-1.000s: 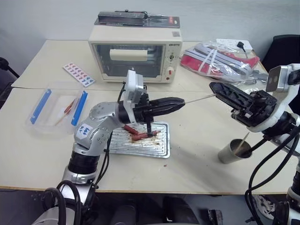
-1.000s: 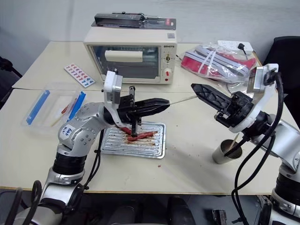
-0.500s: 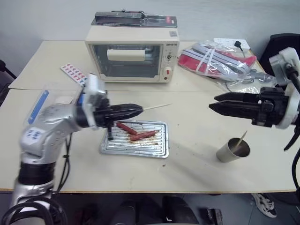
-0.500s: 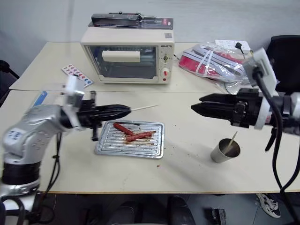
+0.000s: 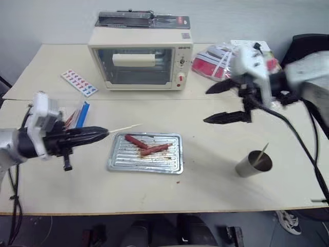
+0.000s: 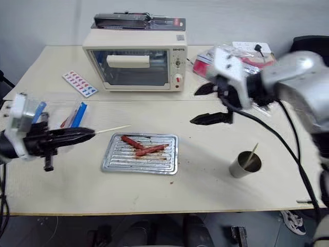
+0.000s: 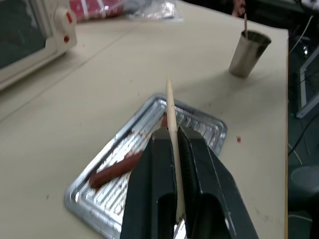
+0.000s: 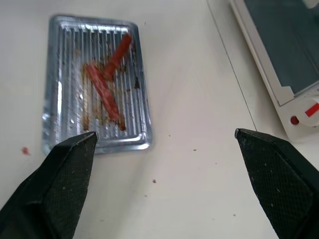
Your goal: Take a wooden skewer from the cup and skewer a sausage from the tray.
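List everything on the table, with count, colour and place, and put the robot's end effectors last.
toaster oven: 1, cream, back centre of the table.
black flat item: 1, on top of the toaster oven.
tray: 1, silver, front centre.
sausages: 2, red and orange-red, touching, in the tray.
cup: 1, grey-brown, right of the tray, one stick inside.
wooden skewer: 1, pale, held level, tip over the tray's left edge.
clear box: 1, blue clips, left side.
patterned card: 1, left of the oven.
plastic bags: red and white, back right.
left end effector: shut on the wooden skewer.
right end effector: open, above the table right of the tray.
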Motion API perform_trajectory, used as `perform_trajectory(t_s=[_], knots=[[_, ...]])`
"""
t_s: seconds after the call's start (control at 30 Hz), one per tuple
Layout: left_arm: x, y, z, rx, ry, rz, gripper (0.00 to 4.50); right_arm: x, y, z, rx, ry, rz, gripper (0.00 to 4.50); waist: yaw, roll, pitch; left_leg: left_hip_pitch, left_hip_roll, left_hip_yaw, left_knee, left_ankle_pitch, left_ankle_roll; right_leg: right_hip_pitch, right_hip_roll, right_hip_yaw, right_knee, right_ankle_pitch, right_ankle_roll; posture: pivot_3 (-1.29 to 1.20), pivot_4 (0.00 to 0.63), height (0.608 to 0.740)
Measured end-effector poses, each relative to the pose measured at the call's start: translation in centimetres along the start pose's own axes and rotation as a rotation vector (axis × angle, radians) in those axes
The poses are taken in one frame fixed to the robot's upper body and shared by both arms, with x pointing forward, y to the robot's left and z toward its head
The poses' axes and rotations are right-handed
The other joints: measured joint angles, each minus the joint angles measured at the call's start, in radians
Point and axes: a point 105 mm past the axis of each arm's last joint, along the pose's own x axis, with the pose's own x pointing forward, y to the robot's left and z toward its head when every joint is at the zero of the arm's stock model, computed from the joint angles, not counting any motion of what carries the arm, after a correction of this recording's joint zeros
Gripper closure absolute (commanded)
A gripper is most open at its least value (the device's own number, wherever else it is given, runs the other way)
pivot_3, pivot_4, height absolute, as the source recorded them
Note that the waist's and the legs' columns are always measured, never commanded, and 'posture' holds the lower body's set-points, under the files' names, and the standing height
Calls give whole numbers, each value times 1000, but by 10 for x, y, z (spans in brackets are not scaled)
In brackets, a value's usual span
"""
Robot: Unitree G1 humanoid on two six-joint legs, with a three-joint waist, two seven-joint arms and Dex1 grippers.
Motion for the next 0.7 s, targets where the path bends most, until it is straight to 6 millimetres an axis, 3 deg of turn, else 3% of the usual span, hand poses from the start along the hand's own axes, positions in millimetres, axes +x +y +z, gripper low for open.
perform_trajectory(t_s=[0.1,0.37,0.47,0.63,0.7], knots=[[-11,-6,-6,-7,28,34,4500,29,3,-3,-59,32,101,24,-6,0,0,-2,0,-1,0,0,0,-2,0,-1,0,0,0,0,150,740],[-25,-20,-18,-32,85,70,4500,74,7,5,-160,33,181,24,-15,0,0,-3,-1,-1,1,0,-1,-3,-1,-1,2,0,0,0,150,740],[-25,-23,-19,-30,94,70,4500,92,13,6,-167,32,207,576,-17,0,0,-3,-1,-1,1,1,-1,-5,-1,-1,8,0,-1,0,150,740],[-24,-24,-17,-21,88,78,4500,120,34,3,-153,27,277,1893,-17,0,0,-3,-1,0,1,1,-1,-6,-1,-1,10,0,-1,0,150,740],[-24,-23,-17,-19,87,86,4500,126,41,5,-153,21,290,1893,-17,0,0,-3,-1,0,1,1,-1,-7,-1,-1,11,0,-1,0,150,740]])
